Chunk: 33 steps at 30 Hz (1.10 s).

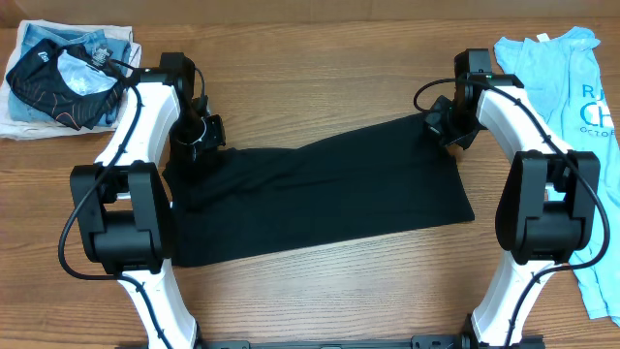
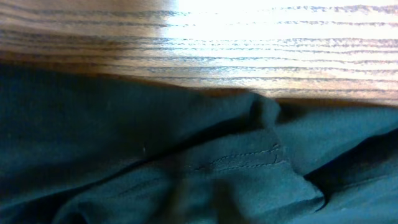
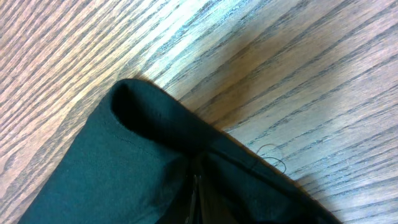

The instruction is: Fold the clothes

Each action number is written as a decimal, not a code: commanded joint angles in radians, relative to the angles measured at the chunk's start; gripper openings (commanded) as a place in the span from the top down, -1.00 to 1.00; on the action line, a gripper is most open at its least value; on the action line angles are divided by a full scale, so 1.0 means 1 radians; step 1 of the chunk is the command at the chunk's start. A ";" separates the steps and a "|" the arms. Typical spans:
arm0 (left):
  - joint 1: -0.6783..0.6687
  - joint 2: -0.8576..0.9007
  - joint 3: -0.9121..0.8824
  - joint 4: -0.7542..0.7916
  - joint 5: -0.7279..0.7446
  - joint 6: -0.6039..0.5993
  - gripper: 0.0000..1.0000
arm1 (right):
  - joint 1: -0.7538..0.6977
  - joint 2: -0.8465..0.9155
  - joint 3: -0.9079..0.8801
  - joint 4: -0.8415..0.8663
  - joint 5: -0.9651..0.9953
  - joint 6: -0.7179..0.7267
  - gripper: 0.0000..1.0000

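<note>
You are looking down on a brown wood-grain table (image 1: 320, 68) that fills the frame. The plain black soft-fabric T-shirt (image 1: 320, 199) lies spread as a wide band across the middle of it, its upper edge slanting up toward the right and its lower left part reaching under the left arm. The white-and-black left arm (image 1: 136, 136) rises along the left side and the right arm (image 1: 513, 116) along the right, both bending inward to the shirt's upper corners. A light blue printed T-shirt (image 1: 572, 107) lies flat down the right edge of the frame, apart from the black one. In the upper left corner a smaller black garment with thin orange lines (image 1: 58, 82) sits crumpled on pale folded cloths (image 1: 24, 121). Your left tool (image 1: 199, 134) is at the shirt's upper left corner; its wrist view shows only rumpled black cloth with a stitched hem against the wood, so you cannot tell whether its fingers are spread or closed. Your right tool (image 1: 448, 124) is at the upper right corner, pressed together on the shirt's edge, where a folded corner of cloth bunches in toward it.
</note>
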 commanded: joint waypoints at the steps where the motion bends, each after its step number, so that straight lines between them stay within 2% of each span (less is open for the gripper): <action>1: 0.003 0.018 -0.008 0.006 0.047 0.003 -0.06 | 0.002 -0.003 -0.005 0.006 0.000 0.000 0.92; 5: 0.002 0.018 -0.008 0.014 0.149 -0.002 -0.12 | 0.002 -0.003 -0.005 0.009 0.000 0.000 0.92; 11: -0.035 0.018 -0.008 0.039 0.145 -0.079 -0.13 | 0.002 -0.003 -0.005 0.013 0.000 0.000 0.92; 18: -0.117 0.018 -0.008 0.078 -0.099 -0.229 -0.26 | 0.002 -0.003 -0.005 0.013 0.000 0.000 0.92; 21: -0.140 0.018 -0.008 0.079 -0.136 -0.252 -0.26 | 0.002 -0.003 -0.005 0.012 0.000 0.000 0.92; 23: -0.145 0.018 -0.008 0.076 -0.159 -0.274 -0.15 | 0.002 -0.003 -0.005 0.012 -0.003 0.000 0.92; 24: -0.145 0.018 -0.008 0.073 -0.174 -0.290 -0.04 | 0.002 -0.003 -0.005 0.011 -0.003 0.000 0.92; 25: -0.145 0.018 -0.008 0.071 -0.185 -0.299 0.18 | 0.002 -0.003 -0.005 0.009 -0.003 0.000 0.92; 32: -0.130 0.018 -0.008 0.062 -0.195 -0.298 0.92 | 0.002 -0.003 -0.005 0.002 -0.003 0.000 0.92; 33: -0.130 0.018 -0.008 0.061 -0.195 -0.297 0.92 | 0.002 -0.003 -0.005 0.002 -0.002 0.000 0.92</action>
